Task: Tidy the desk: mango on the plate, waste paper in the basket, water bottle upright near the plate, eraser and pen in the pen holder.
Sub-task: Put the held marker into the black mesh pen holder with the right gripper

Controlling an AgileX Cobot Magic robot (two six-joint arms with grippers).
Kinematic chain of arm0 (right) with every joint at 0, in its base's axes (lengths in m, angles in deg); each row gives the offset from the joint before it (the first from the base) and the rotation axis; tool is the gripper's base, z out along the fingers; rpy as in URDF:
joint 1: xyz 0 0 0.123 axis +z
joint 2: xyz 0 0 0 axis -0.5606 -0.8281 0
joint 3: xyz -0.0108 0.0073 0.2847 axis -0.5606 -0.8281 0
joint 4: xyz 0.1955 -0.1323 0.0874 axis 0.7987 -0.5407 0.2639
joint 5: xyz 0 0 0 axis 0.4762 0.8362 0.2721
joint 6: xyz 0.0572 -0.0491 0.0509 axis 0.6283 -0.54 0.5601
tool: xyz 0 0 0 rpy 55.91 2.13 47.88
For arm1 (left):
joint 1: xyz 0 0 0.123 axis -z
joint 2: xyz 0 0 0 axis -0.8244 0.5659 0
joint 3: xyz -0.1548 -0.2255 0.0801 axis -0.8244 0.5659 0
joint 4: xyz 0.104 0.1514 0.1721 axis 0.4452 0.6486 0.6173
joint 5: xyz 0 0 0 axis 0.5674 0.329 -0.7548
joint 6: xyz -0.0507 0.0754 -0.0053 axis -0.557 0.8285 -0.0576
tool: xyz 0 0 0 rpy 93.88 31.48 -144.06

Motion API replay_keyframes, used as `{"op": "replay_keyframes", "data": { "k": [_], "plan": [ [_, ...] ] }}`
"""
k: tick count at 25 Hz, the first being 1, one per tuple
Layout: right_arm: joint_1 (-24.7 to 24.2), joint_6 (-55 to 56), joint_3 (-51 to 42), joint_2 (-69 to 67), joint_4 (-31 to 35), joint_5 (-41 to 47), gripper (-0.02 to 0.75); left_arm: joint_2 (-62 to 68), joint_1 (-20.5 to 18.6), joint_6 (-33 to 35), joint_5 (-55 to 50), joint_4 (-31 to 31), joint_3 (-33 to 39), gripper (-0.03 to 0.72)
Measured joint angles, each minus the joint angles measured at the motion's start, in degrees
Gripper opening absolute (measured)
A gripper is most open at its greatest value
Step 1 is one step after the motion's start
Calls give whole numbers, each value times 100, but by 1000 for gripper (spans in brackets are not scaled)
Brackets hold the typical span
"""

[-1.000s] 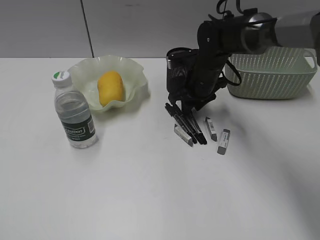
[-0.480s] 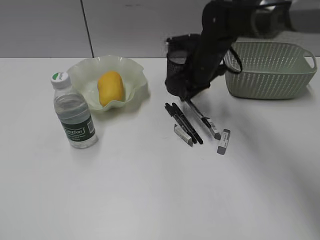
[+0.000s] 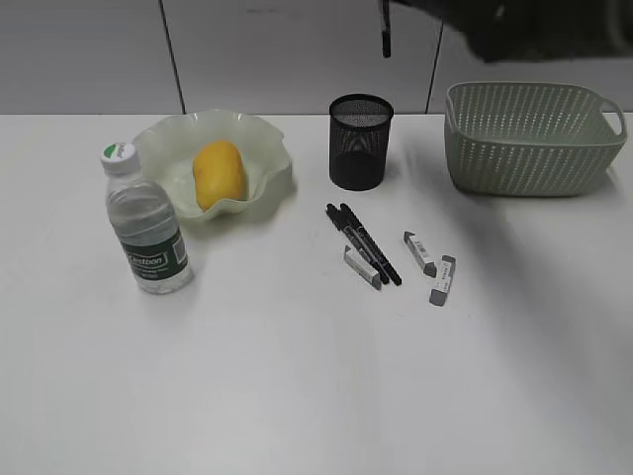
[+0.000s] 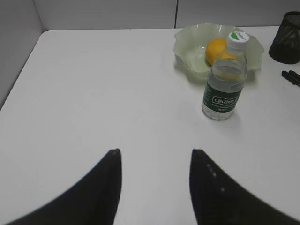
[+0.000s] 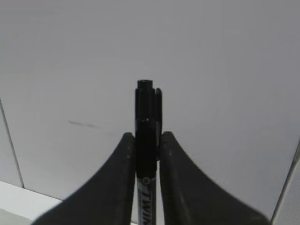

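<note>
The right gripper (image 5: 147, 150) is pinching a black pen (image 5: 146, 140) between its two dark fingers (image 5: 115, 183). In the right wrist view the pen's long axis runs straight up between the fingers, its end standing clear above their tips against the pale wall. In the exterior view only a short dark vertical piece of it shows at the top edge, high above the pen holder (image 3: 361, 142), which stands upright on the counter (image 3: 297, 376) between the plate (image 3: 262, 148) and the basket (image 3: 534, 139).

Two more black pens (image 3: 364, 242) lie flat on the counter in front of the pen holder, side by side and touching, their long axes running on a slant from upper left to lower right. Three small grey erasers (image 3: 442, 280) lie near them: one just beside the pens' lower left, two to the right, each on a slant.

The mango (image 3: 219, 174) rests in the plate, its long axis roughly upright in the exterior view. The water bottle (image 3: 146, 223) stands upright, cap up, just beside the plate's near left edge.

The left gripper (image 4: 154, 187) hangs over bare counter with its fingers spread and nothing between them; the water bottle and plate lie ahead of it to the right
</note>
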Motion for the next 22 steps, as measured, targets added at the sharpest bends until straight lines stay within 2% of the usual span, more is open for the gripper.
{"op": "replay_keyframes", "data": {
  "k": [3, 9, 10, 12, 14, 16, 18, 22],
  "plan": [
    [0, 169, -15, -724, -16, -804, 129, 0, 0, 0, 0, 0, 0, 355],
    [0, 684, 18, -1280, -210, -793, 136, 0, 0, 0, 0, 0, 0, 339],
    [0, 706, 36, -1280, -239, -710, 163, 0, 0, 0, 0, 0, 0, 335],
    [0, 718, 45, -1249, -247, -387, 305, 0, 0, 0, 0, 0, 0, 326],
    [0, 720, 45, -1136, -251, 170, 463, 0, 0, 0, 0, 0, 0, 322],
    [0, 720, 45, -876, -275, 832, 562, 0, 0, 0, 0, 0, 0, 321],
    [0, 625, 45, -406, -429, 1832, 573, 0, 0, 0, 0, 0, 0, 321],
    [0, 497, -77, 1061, -945, 4328, 492, -4, 0, 0, 0, 0, 0, 321]
  ]
}}
